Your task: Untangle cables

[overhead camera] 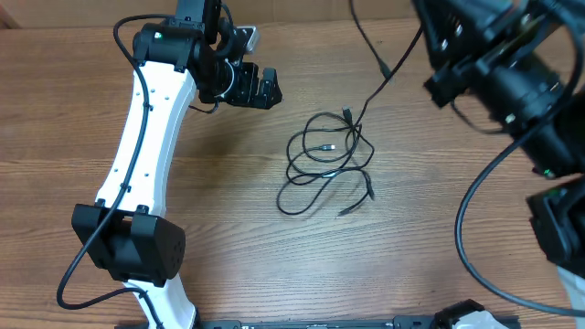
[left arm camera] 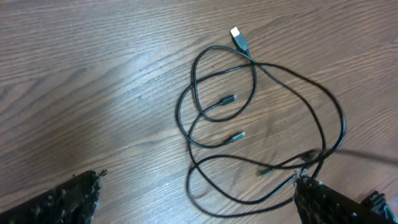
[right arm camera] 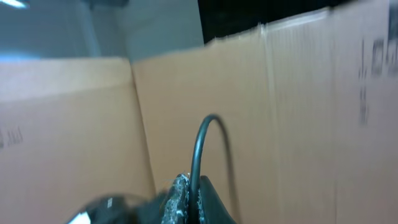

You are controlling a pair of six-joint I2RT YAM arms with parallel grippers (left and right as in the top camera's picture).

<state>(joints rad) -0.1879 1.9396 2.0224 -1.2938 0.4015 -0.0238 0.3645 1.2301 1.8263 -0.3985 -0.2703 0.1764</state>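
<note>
The cables lie in a loose tangle of loops on the wooden table's middle. One black strand rises from the tangle toward the top edge. In the left wrist view the cables show a silvery plug and small tips. My left gripper hangs left of the tangle, open, its fingers spread wide with nothing between them. My right gripper is raised high and shut on a black cable that arches up out of its jaws.
The white left arm stretches along the table's left side. The black right arm looms large at the top right, with its thick wiring looping below. Cardboard walls stand behind the table.
</note>
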